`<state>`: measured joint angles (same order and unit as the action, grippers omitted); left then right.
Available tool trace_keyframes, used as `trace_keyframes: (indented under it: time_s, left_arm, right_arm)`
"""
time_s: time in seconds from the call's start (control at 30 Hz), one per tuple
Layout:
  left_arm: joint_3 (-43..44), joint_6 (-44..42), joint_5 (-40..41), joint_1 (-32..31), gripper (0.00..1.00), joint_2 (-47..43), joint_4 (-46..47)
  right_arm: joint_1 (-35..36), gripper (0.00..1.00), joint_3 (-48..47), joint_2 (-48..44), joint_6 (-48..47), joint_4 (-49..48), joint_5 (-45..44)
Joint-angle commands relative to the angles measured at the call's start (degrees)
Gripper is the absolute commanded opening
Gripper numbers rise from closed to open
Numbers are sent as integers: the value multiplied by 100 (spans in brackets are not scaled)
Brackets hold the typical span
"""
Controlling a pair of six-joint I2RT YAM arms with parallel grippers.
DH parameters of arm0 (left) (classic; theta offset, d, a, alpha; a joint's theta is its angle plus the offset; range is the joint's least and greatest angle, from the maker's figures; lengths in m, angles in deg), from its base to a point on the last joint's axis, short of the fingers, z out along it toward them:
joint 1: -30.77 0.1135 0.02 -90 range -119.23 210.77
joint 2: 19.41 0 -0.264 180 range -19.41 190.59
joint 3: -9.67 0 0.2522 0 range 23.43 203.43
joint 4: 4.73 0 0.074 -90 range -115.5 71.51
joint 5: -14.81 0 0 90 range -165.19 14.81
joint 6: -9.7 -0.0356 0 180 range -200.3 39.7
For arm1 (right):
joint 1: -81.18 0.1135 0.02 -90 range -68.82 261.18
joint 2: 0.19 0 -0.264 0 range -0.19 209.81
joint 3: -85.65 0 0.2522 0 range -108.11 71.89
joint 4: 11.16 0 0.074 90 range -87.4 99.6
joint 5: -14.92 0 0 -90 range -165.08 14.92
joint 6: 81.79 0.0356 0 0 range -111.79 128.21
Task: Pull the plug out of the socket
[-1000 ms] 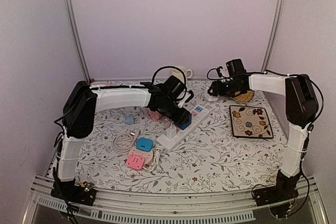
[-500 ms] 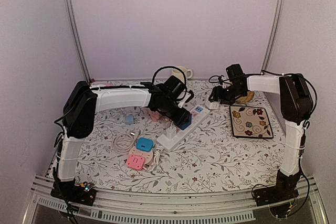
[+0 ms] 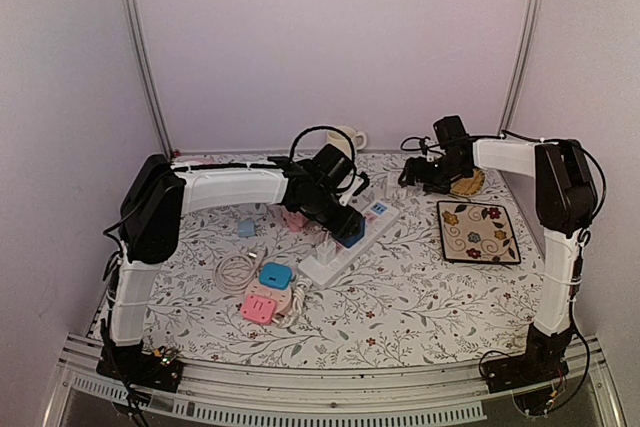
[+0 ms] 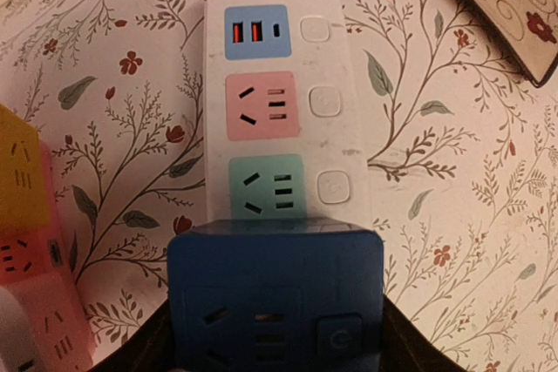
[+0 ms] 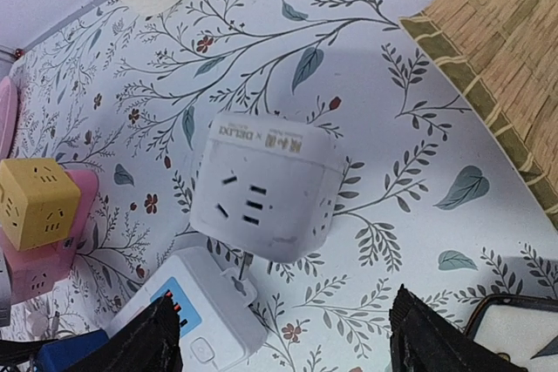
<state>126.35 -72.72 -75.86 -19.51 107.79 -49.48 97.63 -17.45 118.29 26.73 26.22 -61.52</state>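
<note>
— Floral-print cloth covers your surface [image 3: 400,297], with plain pale walls behind it. Your white power strip [image 4: 283,102] lies near the middle, running from near left to far right.

— Your plug is the blue cube [image 4: 275,298]. It is seated on the middle of that strip, just beside the green outlet.

— Your left tool [image 4: 275,350] is clenched on it, with a dark finger pressed against each side of the blue cube.

— Your right tool [image 5: 292,337] is at the far right, released. Its fingers are spread wide and you have nothing between them.

— Below it, a white cube socket [image 5: 261,185] rests on the surface, just beside the strip's far end and touching neither finger.

— To the right of that you have a woven mat [image 5: 497,67]. To the left, a yellow cube [image 5: 39,198] sits on a pink one.
</note>
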Motion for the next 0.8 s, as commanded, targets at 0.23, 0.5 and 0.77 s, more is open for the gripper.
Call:
trace_keyframes:
  time_s: [0.23,0.5,0.77]
  left_arm:
    - [79,18,-220,-163,45,327,-460]
    - [411,25,-227,-239,45,516,-455]
    - [883,60,-229,-335,45,769,-461]
  right_arm:
    - [417,86,-79,-128,-452,139,129]
    - [913,87,191,-41,-893,135,5]
    - [971,87,638,-69,-895,65,-147]
